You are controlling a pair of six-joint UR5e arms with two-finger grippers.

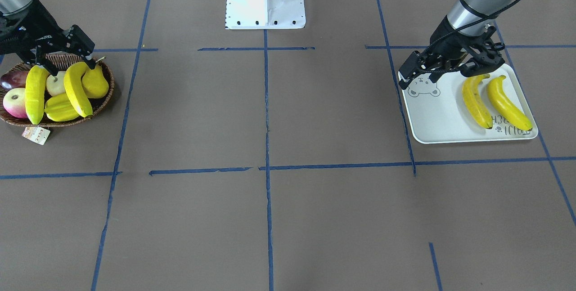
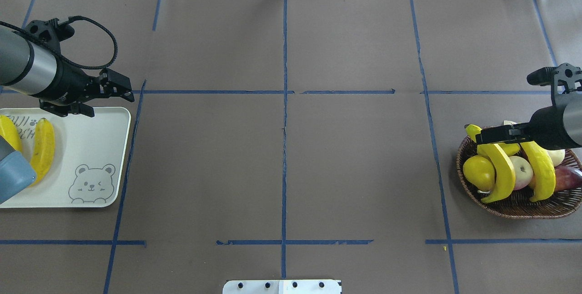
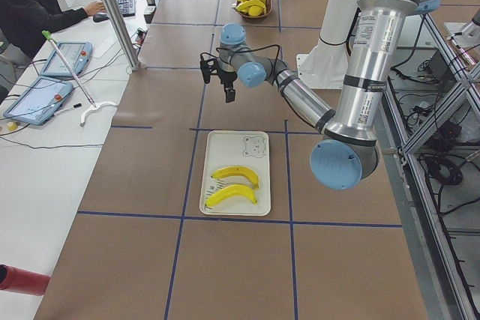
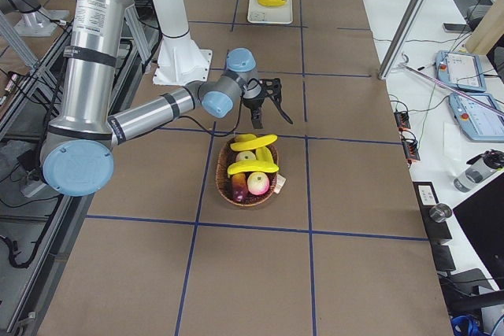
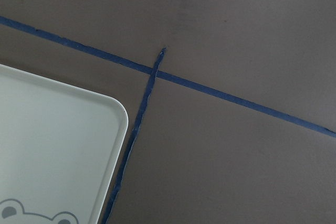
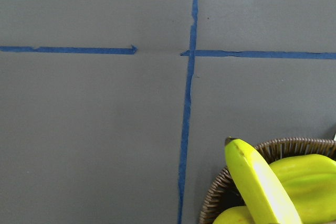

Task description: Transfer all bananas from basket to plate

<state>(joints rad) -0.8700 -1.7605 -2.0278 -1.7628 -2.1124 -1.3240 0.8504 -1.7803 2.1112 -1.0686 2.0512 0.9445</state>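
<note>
Bananas [image 1: 476, 102], long yellow, two on flat white bear plate [image 1: 432, 120] left, two in brown woven basket [image 2: 523, 210] right, left gripper [image 1: 443, 69] and right gripper [image 1: 63, 59] jaws wide

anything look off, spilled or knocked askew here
Nothing is spilled or damaged. Two bananas lie flat on the plate. In the basket, one banana pokes its tip past the rim, which looks harmless.
</note>
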